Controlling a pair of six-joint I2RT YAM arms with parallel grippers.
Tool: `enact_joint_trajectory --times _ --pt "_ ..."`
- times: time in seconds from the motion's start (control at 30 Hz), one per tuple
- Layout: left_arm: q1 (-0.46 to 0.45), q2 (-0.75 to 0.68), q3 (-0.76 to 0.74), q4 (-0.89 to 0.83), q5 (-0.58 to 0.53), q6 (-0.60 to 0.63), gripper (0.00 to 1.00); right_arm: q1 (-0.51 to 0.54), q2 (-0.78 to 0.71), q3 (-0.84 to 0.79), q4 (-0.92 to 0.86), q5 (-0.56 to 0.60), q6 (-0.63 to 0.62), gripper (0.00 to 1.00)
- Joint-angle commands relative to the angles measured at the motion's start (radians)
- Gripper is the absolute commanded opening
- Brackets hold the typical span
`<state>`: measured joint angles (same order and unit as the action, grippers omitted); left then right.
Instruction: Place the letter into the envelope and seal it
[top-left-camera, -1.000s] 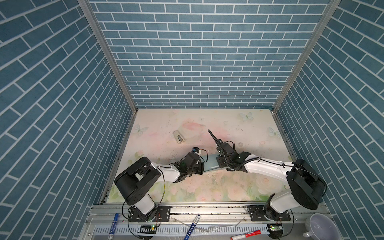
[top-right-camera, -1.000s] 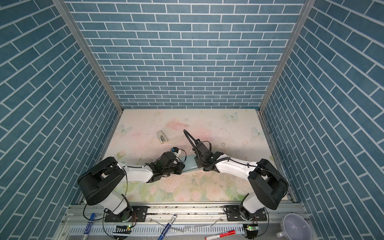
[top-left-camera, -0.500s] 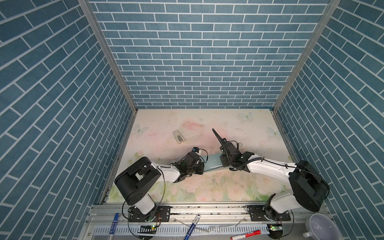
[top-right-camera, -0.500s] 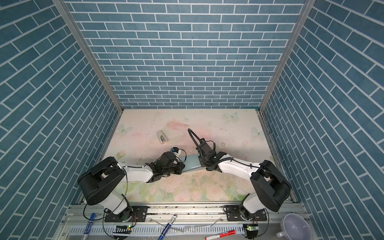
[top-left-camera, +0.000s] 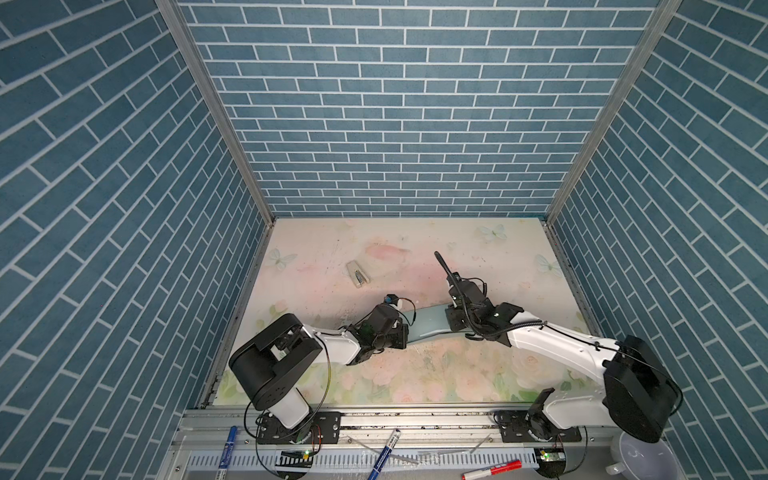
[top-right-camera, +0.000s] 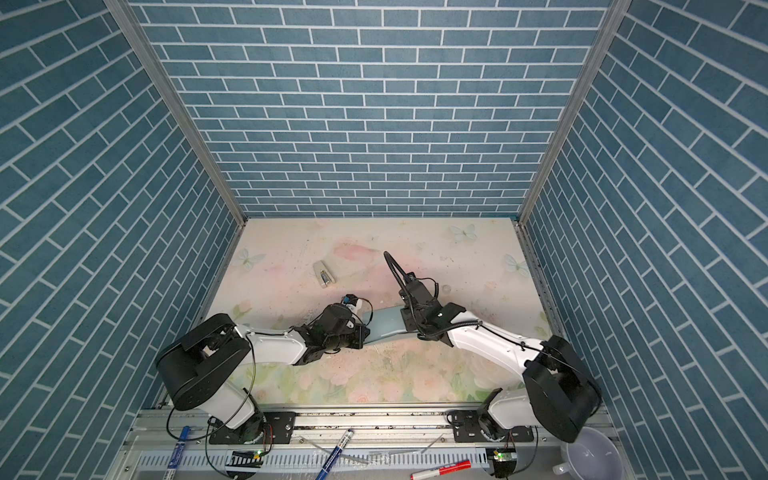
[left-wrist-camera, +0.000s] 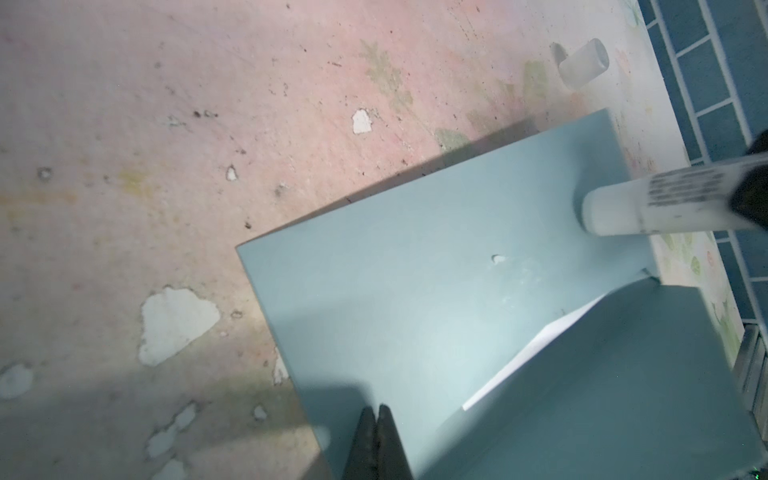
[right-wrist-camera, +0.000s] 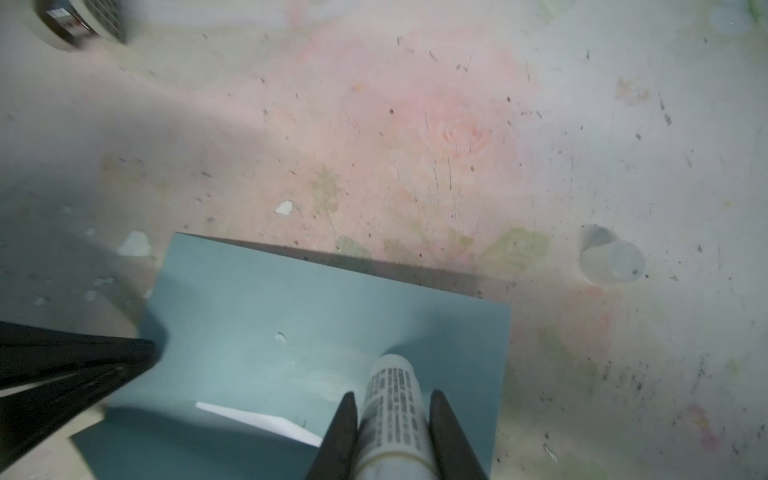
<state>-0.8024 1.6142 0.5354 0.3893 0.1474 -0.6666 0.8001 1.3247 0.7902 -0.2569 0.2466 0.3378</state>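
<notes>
The teal envelope (top-left-camera: 428, 324) lies between my two grippers in both top views, its flap (left-wrist-camera: 436, 257) folded open and flat on the table. A white edge of the letter (left-wrist-camera: 532, 353) shows at the mouth of the envelope's pocket (left-wrist-camera: 623, 395). My left gripper (left-wrist-camera: 377, 411) is shut and empty, with its tips pressed on the flap near one end. My right gripper (right-wrist-camera: 392, 399) is shut on a white glue stick (right-wrist-camera: 392, 415). The stick's tip touches the flap near the other end, and pale smears trail behind it.
A clear glue cap (right-wrist-camera: 611, 259) lies on the flowered mat just beyond the envelope. A small grey stapler-like thing (top-left-camera: 357, 274) sits farther back on the left. Blue brick walls enclose three sides. Pens lie on the front rail (top-left-camera: 386, 453).
My right gripper has slid a little to the right along the flap with the glue stick. The left gripper and the envelope have stayed put.
</notes>
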Motion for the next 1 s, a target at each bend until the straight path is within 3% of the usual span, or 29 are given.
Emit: enact_joint_trajectory --times 0.0,0.47,0.97 --pt "0.007 0.043 -0.019 -0.153 -0.011 -0.002 0.00 -0.002 -0.030 0.017 0.025 -0.057 0.032 0.00" --pt "0.006 0.050 -0.014 -0.150 -0.005 -0.001 0.00 0.103 0.214 0.161 0.054 -0.101 0.027 0.00" --pt "0.006 0.059 -0.007 -0.151 -0.003 -0.002 0.00 0.120 0.291 0.155 0.008 -0.058 0.025 0.00"
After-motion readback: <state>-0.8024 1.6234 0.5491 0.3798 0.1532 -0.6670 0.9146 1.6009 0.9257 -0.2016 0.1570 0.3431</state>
